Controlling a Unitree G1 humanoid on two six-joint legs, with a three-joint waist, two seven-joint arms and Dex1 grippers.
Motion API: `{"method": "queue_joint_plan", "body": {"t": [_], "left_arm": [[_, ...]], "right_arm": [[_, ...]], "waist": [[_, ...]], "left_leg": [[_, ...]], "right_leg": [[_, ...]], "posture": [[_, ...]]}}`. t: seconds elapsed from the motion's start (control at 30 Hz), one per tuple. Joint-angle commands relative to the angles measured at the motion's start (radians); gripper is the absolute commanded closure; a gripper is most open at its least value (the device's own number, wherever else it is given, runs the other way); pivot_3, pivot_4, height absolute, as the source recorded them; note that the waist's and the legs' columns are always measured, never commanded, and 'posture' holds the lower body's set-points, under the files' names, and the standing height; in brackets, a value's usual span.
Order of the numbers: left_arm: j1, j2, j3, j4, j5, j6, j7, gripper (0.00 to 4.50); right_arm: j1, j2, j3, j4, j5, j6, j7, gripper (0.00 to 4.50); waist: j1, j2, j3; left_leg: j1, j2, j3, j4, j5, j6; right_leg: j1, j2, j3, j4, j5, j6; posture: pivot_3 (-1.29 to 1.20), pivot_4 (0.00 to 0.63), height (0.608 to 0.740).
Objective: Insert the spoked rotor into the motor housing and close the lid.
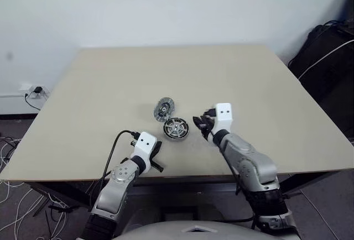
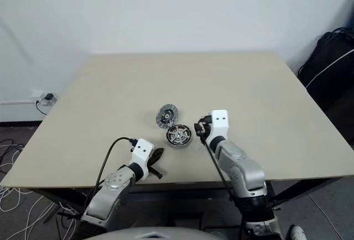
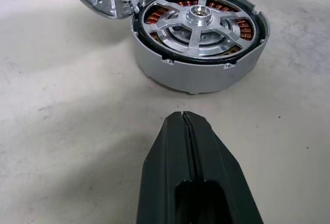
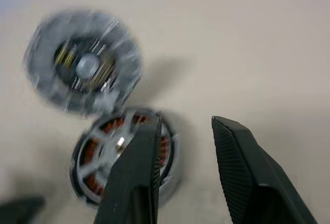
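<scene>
Near the table's (image 1: 83,96) front edge, about midway along it, the housing (image 1: 176,129) lies flat, open face up, the rotor (image 3: 198,22) seated inside over the copper coils. The lid (image 1: 164,109) leans against its far side, tilted, dark-centred face showing; the left wrist view cuts it off. The left gripper (image 1: 157,159) is shut and empty, short of the housing. The right gripper (image 1: 202,123) stands partly open beside the housing, holding nothing.

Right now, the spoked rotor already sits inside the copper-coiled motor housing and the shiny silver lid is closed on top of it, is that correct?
Not quite: the black-ringed spoked rotor does sit in the copper-coiled motor housing, but the shiny silver lid lies on the table beside it, not closed on top, as the left wrist view shows.
</scene>
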Motion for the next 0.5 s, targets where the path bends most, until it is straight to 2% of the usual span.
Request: {"method": "queue_joint_plan", "body": {"t": [0.03, 0.1, 0.13, 0.5], "left_arm": [[-0.015, -0.002, -0.003, -0.025, -0.005, -0.022, -0.001, 4.50], [-0.013, -0.002, -0.004, -0.025, -0.004, -0.022, -0.001, 4.50], [-0.012, -0.003, -0.005, -0.026, -0.004, -0.023, 0.000, 4.50], [0.005, -0.010, -0.003, -0.035, -0.006, -0.024, 0.013, 4.50]], "right_arm": [[-0.066, -0.028, 0.133, 0.006, -0.142, -0.053, 0.038, 3.73], [-0.088, -0.017, 0.161, 0.033, -0.171, -0.051, 0.052, 4.39], [-0.102, -0.009, 0.171, 0.051, -0.186, -0.050, 0.058, 4.45], [-0.227, 0.093, 0.174, 0.268, -0.280, -0.057, 0.102, 4.45]], "waist": [[0.000, 0.000, 0.000], [0.002, -0.002, -0.001], [0.002, -0.002, -0.001], [0.001, -0.004, -0.002]], "left_leg": [[0.000, 0.000, 0.000, 0.000, 0.000, 0.000], [0.000, 0.000, 0.000, 0.001, 0.000, 0.000], [0.000, 0.000, 0.000, 0.001, 0.000, 0.000], [0.002, 0.000, -0.001, 0.002, -0.001, -0.001]], "right_leg": [[0.000, 0.000, 0.000, 0.000, 0.000, 0.000], [0.001, 0.000, 0.000, 0.000, 0.000, 0.000], [0.001, 0.000, -0.001, 0.000, 0.000, 0.000], [0.003, 0.001, -0.001, 0.000, 0.001, 0.000]], "posture": [[0.00, 0.000, 0.740], [0.00, 0.000, 0.740], [0.00, 0.000, 0.740], [0.00, 0.000, 0.740]]}}
